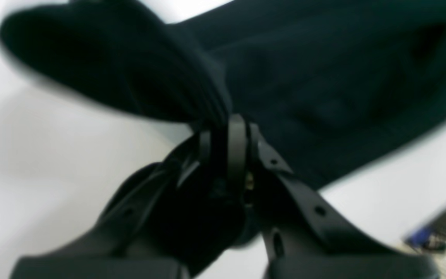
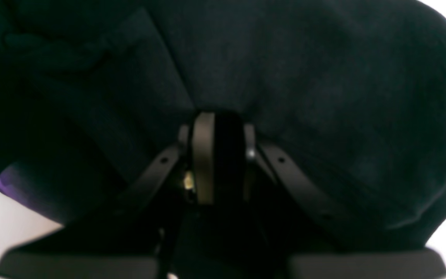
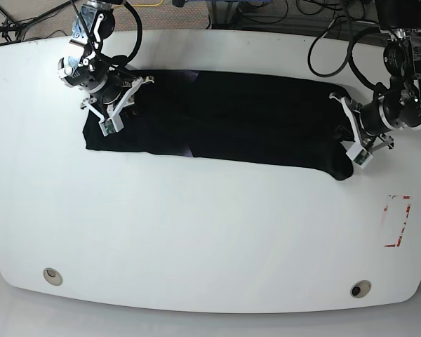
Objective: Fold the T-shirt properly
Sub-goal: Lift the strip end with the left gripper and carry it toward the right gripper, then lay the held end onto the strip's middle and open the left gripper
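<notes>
Both hands grip the black T-shirt (image 3: 224,116): left hand (image 1: 227,124) clamps one end, right hand (image 2: 217,120) the other. Looks like the lengthwise fold step; the next move likely needs just the right hand's end carried in toward the middle without dragging on the worktop (image 3: 196,232).

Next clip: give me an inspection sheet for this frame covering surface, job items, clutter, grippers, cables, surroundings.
Surface: white table, rounded corners, two small round holes near its front edge.
Job items: black T-shirt lies as a long band across the far half of the table, one end at each arm.
Clutter: red marking on the table near its right edge; nothing else seen.
Grippers: left gripper shut on a bunched shirt end; right gripper shut on shirt fabric.
Cables: black cables trail behind the table at the far edge.
Surroundings: floor and more wiring beyond the far edge, too small to detail.
</notes>
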